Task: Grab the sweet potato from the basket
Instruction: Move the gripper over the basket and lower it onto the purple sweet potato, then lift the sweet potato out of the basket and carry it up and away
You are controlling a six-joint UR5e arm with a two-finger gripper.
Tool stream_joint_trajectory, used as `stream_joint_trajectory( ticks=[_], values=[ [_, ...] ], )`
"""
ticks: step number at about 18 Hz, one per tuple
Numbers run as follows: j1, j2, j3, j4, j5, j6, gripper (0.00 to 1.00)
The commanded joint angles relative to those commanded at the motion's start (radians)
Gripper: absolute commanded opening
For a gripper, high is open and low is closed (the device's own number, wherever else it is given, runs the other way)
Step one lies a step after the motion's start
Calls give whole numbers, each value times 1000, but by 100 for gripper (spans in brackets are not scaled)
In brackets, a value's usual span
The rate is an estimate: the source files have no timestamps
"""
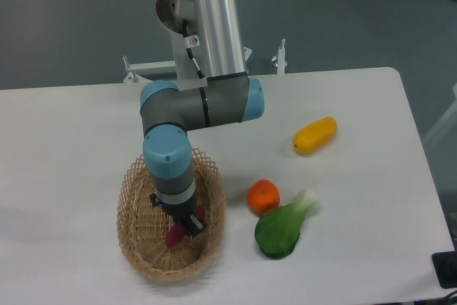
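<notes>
The tan wicker basket (139, 244) sits on the white table at the front left. The magenta sweet potato (174, 234) lies inside it, partly hidden. My gripper (187, 223) reaches straight down into the basket, and its dark fingers sit over the middle of the sweet potato, whose two ends show either side. The wrist hides the fingertips, so I cannot tell whether they are closed on it.
An orange (262, 196) and a green leafy vegetable (283, 228) lie just right of the basket. A yellow oblong fruit (315, 134) lies farther right and back. The arm's elbow (200, 105) hangs over the table behind the basket.
</notes>
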Motion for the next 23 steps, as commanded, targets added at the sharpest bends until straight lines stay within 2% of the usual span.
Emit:
stream_joint_trajectory(
  ticks=[4,7,11,14,15,17,20,23],
  values=[
    [9,61,9,-20,-2,17,28],
    [66,127,6,-38,-2,83,28],
    [187,212,29,-153,-5,179,28],
    [280,222,74,-248,-3,288,28],
    [308,232,81,-264,-3,326,28],
    [379,264,84,-270,-5,398,28],
    [448,272,87,-307,-8,517,28],
    [479,291,92,-337,-8,564,28]
  ],
)
